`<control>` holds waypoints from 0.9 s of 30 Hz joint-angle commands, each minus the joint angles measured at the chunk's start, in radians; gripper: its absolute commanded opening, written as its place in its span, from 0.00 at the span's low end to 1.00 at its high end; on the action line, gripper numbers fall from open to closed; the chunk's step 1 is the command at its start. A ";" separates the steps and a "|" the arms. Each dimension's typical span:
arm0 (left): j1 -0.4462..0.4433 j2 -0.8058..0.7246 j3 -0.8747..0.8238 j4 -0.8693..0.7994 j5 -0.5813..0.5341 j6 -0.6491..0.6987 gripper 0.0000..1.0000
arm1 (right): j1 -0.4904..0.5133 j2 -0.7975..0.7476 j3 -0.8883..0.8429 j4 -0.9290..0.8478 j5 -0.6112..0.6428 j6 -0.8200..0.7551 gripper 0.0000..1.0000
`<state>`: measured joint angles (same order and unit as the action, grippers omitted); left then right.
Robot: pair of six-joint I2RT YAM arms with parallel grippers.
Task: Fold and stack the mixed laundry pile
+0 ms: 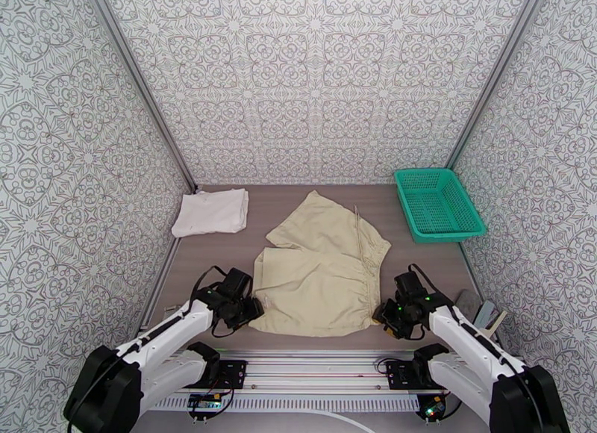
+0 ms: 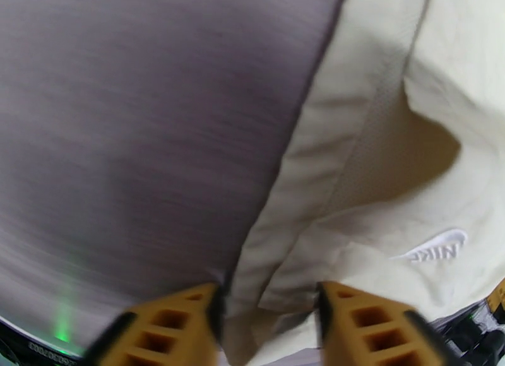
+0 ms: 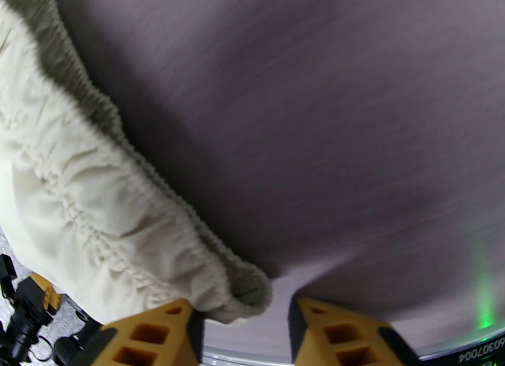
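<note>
Shorts (image 1: pixel 321 278) flat, left gripper (image 2: pixel 268 301) at hem, right gripper (image 3: pixel 245 310) at waistband (T-shirt (image 1: pixel 211 211) folded)

Setting: a robotics lab test cell, not a home. Patterned wall panels (image 1: pixel 321 76) enclose a grey-brown tabletop (image 1: pixel 224 251) on three sides, joined at the corners by aluminium frame posts (image 1: pixel 142 83). The left arm (image 1: pixel 164 334) and right arm (image 1: pixel 470 337) are mounted at a metal rail (image 1: pixel 321 367) along the bottom of the frame, with cabling exposed.
</note>
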<state>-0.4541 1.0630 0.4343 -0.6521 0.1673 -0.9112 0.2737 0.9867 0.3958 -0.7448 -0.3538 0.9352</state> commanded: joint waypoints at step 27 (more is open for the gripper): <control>0.176 0.157 0.688 0.188 0.075 0.337 0.00 | -0.022 -0.129 0.431 -0.150 0.239 -0.010 0.00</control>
<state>-0.2966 1.1561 1.0126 -0.5350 0.2226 -0.6548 0.2749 0.8299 0.7429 -0.8673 -0.2092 0.9463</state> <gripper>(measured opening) 0.039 0.071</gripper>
